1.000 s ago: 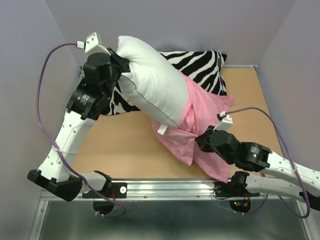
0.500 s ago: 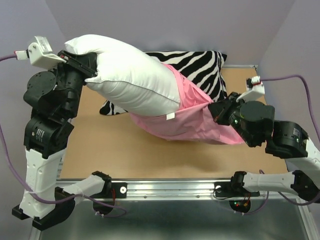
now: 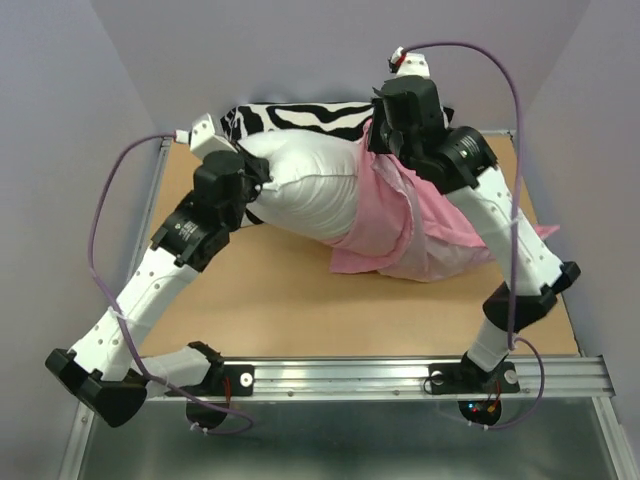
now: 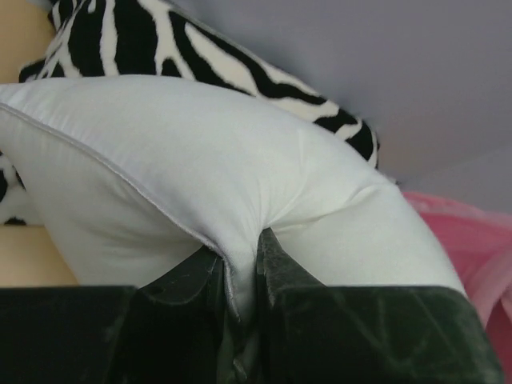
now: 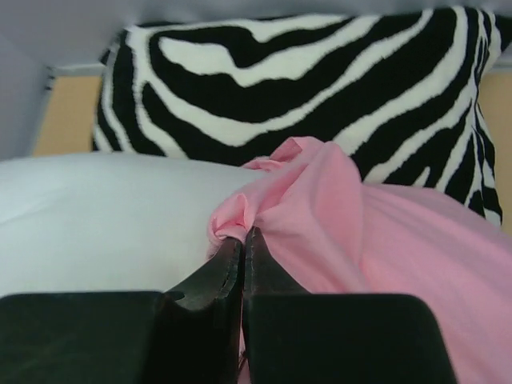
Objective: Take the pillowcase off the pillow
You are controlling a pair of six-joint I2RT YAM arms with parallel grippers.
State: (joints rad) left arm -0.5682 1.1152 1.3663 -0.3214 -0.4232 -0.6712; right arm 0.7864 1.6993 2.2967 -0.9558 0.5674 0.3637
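Observation:
The white pillow (image 3: 305,188) is held up over the table's middle, its right half still inside the pink pillowcase (image 3: 425,235). My left gripper (image 3: 256,178) is shut on a pinch of the pillow's bare left end; the left wrist view shows the white pillow (image 4: 200,152) squeezed in my left gripper (image 4: 240,242). My right gripper (image 3: 383,150) hovers at the back, shut on a bunched fold of the pillowcase's open edge. In the right wrist view, my right gripper (image 5: 242,234) holds pink pillowcase (image 5: 384,232) fabric next to the pillow (image 5: 104,208).
A zebra-striped cushion (image 3: 300,115) lies against the back wall, behind the pillow, also seen as the zebra cushion (image 5: 304,88) in the right wrist view. Purple walls close in the wooden table (image 3: 260,300) on three sides. A metal rail (image 3: 340,378) runs along the near edge.
The pillow's left end has come down a little but is still held up off the table. My right gripper moved from the front right to the back, now pinching the pillowcase's edge. The left arm swung back in.

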